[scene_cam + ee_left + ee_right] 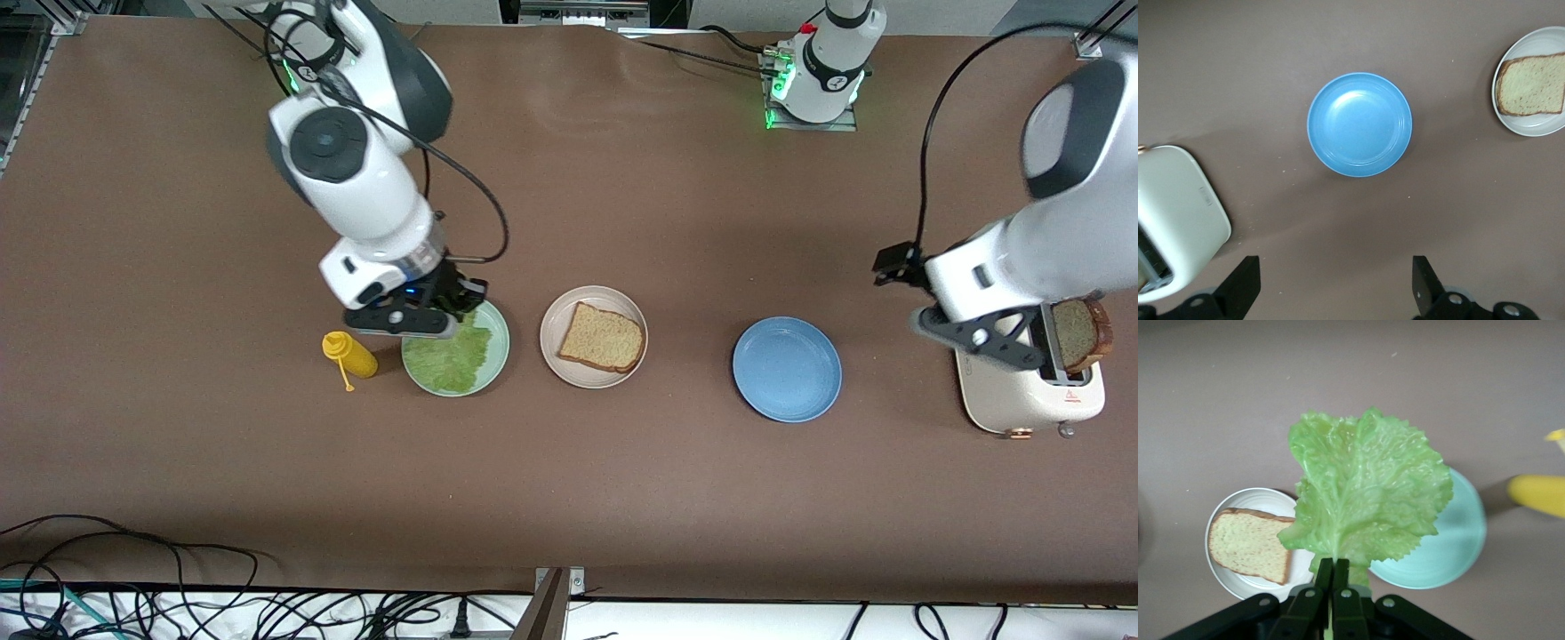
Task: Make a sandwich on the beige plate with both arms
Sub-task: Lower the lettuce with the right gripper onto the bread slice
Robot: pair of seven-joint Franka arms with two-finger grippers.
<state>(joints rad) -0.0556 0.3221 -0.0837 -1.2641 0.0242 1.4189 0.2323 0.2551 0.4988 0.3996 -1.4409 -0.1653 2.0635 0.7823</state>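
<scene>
The beige plate (556, 356) sits mid-table with one brown bread slice (603, 338) on it; both also show in the right wrist view, plate (1248, 500) and slice (1248, 543). My right gripper (444, 318) is shut on the stem edge of a ruffled green lettuce leaf (453, 357) over the mint-green plate (500, 342). In the right wrist view the fingers (1332, 570) pinch the leaf (1365, 493). My left gripper (982, 338) is open and empty beside the toaster (1022, 400), which holds a second bread slice (1080, 333). Its fingers (1335, 280) stand wide apart.
A blue plate (787, 369) lies between the beige plate and the toaster. A yellow mustard bottle (351, 354) lies beside the mint-green plate toward the right arm's end. Cables hang along the table edge nearest the front camera.
</scene>
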